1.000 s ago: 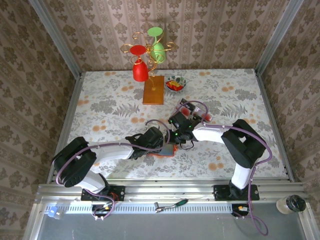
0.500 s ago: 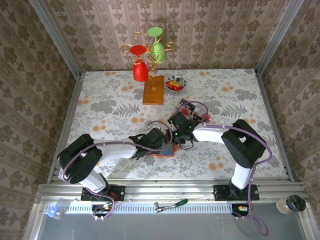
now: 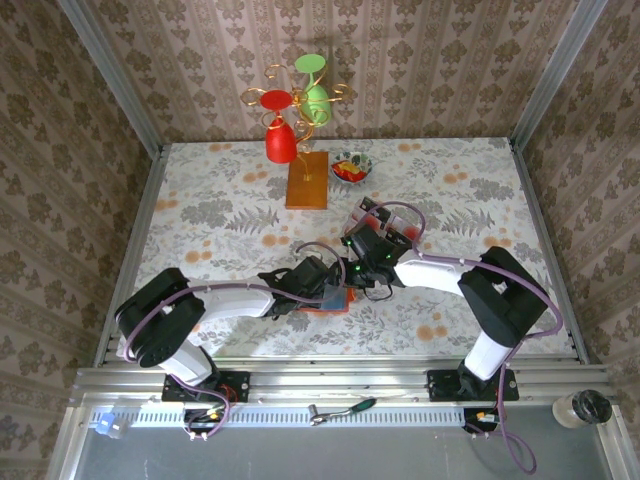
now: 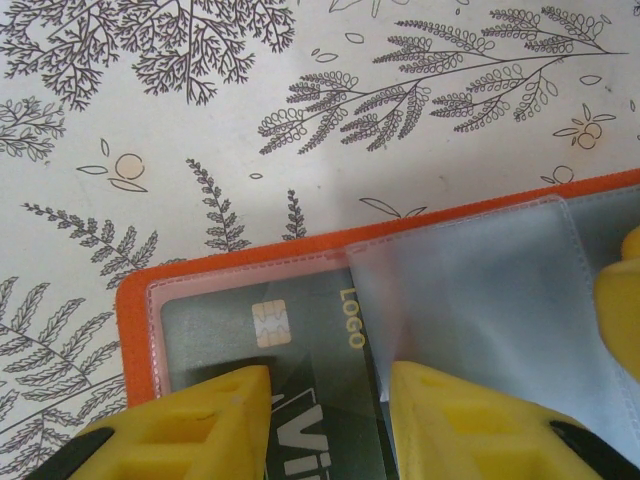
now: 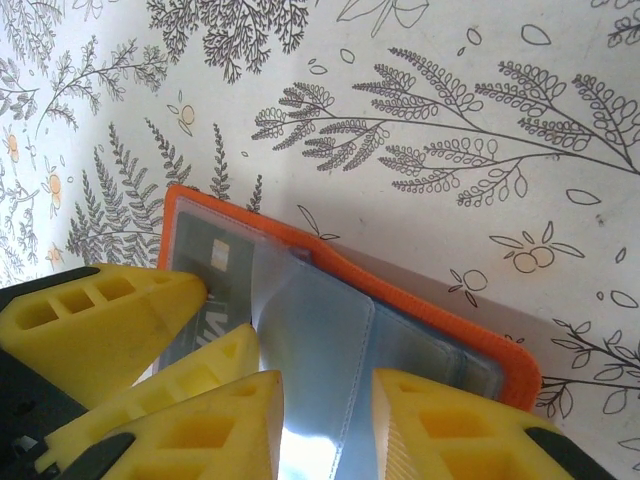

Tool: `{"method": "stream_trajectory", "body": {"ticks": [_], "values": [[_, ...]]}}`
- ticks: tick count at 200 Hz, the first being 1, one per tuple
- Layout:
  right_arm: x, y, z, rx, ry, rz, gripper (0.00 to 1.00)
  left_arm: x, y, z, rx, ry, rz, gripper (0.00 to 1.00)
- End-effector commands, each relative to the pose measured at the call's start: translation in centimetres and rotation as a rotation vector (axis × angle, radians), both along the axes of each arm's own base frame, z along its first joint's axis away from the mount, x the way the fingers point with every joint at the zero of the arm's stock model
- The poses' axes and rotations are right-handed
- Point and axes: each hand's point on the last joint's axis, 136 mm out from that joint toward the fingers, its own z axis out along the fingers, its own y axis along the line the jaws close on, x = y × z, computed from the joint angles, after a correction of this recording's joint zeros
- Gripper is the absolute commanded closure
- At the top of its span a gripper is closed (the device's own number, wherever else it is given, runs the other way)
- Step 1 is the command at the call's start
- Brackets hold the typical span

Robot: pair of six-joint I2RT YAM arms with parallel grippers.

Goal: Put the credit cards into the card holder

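**Holder open on desk, both grippers on it**

Desk (image 3: 200,200): floral cloth. The top view shows both arms bent inward, meeting near the front centre.

Left arm (image 3: 225,298) reaches in from the left and the right arm (image 3: 450,270) from the right. Their wrists are close together over the holder.

Far side of the desk, well apart from the arms: a wooden stand (image 3: 307,180) hung with red and green glasses, and a small bowl (image 3: 350,166) just beside it.

Holder (image 5: 440,312): orange, lying flat and open on the cloth under the two wrists. Clear sleeves face up.

Left gripper (image 4: 325,400): jaws at a narrow gap, nothing pinched between them. Yellow fingertips (image 4: 215,410) rest on the left-hand sleeve, over the card.

Right gripper (image 5: 325,405): jaws also narrowly parted. One clear sleeve leaf (image 5: 320,340) runs through the gap. Cannot tell whether the fingers touch it.

Card (image 4: 300,340): dark, inside the left-hand sleeve, chip and the word "LOGO" readable through the plastic. Its lower part is hidden by the left fingers.

The right-hand sleeve looks pale blue. Cannot tell whether it holds anything.
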Motion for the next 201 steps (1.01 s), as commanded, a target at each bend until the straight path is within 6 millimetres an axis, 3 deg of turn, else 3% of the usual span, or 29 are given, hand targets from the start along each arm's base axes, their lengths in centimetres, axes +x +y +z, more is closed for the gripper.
{"method": "stream_trajectory", "body": {"ticks": [1, 65, 143, 201], "values": [[-0.3, 0.0, -1.3, -0.001, 0.035, 0.001, 0.69, -0.8, 0.7, -0.9, 0.054, 0.031, -0.014, 0.62], [-0.3, 1.3, 0.0, 0.041, 0.039, 0.058, 0.69, -0.7, 0.3, -0.3, 0.035, 0.020, -0.015, 0.62], [-0.5, 2.3, 1.5, 0.104, 0.052, 0.066, 0.68, -0.3, 0.4, 2.1, -0.012, -0.027, -0.007, 0.61], [-0.7, 3.2, 3.0, 0.127, 0.051, 0.081, 0.66, 0.6, 2.6, 4.7, -0.093, -0.080, 0.077, 0.58]]}}
